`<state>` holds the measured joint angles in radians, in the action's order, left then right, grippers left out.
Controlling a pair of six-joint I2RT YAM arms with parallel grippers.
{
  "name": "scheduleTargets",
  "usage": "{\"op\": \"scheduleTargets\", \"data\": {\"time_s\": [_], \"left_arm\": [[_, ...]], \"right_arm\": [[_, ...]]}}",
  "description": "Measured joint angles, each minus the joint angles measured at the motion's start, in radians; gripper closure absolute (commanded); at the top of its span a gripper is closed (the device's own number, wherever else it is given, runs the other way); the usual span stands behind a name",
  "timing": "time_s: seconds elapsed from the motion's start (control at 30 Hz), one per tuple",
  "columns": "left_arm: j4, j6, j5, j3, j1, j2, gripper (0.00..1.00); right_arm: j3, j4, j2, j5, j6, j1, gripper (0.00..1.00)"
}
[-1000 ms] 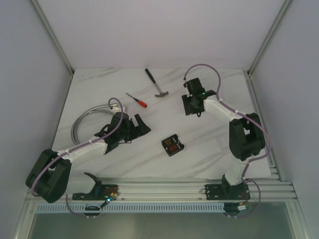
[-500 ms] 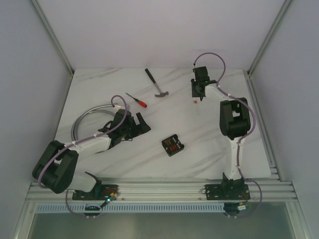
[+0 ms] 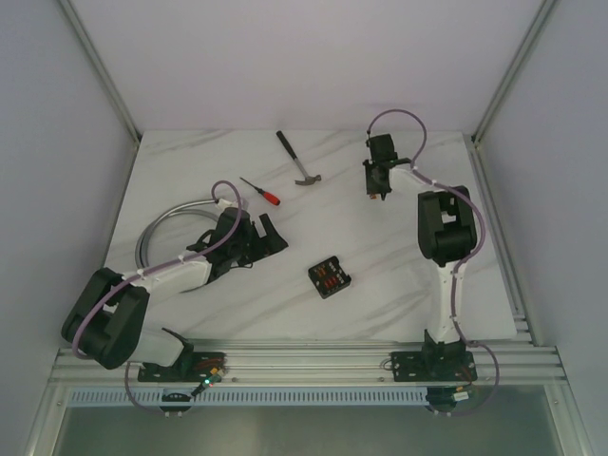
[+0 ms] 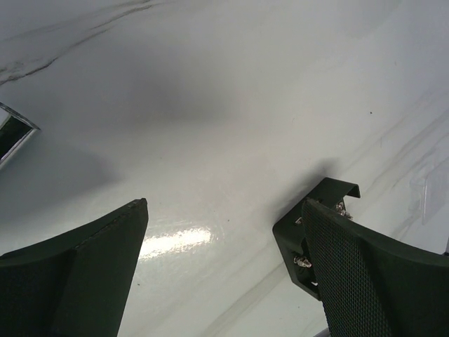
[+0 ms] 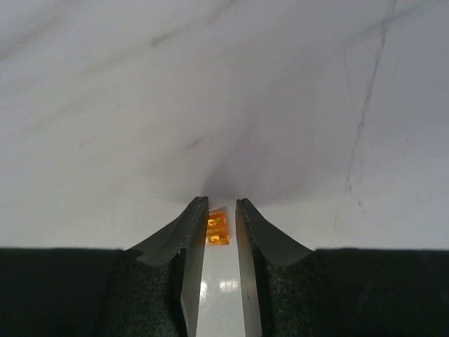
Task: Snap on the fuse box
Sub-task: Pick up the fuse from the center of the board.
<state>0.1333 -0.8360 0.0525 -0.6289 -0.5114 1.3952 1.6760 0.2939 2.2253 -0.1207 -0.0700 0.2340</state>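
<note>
Right gripper [image 5: 221, 202] narrow about an orange fuse [image 5: 218, 229]; we cannot confirm grip. Left gripper [image 4: 224, 207] wide open, empty. We advise centring it before lifting to the fuse box [image 3: 329, 276].

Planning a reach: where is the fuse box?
Top view: the fuse box lies front-centre on the table, right of the left end effector.
</note>
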Motion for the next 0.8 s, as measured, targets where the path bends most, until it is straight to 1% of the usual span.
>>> {"op": "scheduleTargets", "data": {"time_s": [0.17, 0.3, 0.53, 0.6, 0.8], "left_arm": [[0.000, 0.000, 0.005, 0.000, 0.000, 0.000, 0.00], [0.000, 0.000, 0.013, 0.000, 0.000, 0.000, 0.00], [0.000, 0.000, 0.021, 0.000, 0.000, -0.010, 0.00], [0.000, 0.000, 0.022, 0.000, 0.000, -0.017, 0.00], [0.000, 0.000, 0.023, 0.000, 0.001, -0.026, 0.00]], "right_arm": [[-0.160, -0.001, -0.109, 0.000, -0.003, 0.029, 0.71], [-0.288, 0.000, -0.200, -0.001, -0.011, 0.078, 0.71], [-0.474, 0.012, -0.341, 0.000, -0.041, 0.132, 0.70], [-0.515, 0.027, -0.376, -0.002, -0.045, 0.140, 0.68], [-0.582, 0.080, -0.441, -0.041, -0.068, 0.150, 0.55]]}}
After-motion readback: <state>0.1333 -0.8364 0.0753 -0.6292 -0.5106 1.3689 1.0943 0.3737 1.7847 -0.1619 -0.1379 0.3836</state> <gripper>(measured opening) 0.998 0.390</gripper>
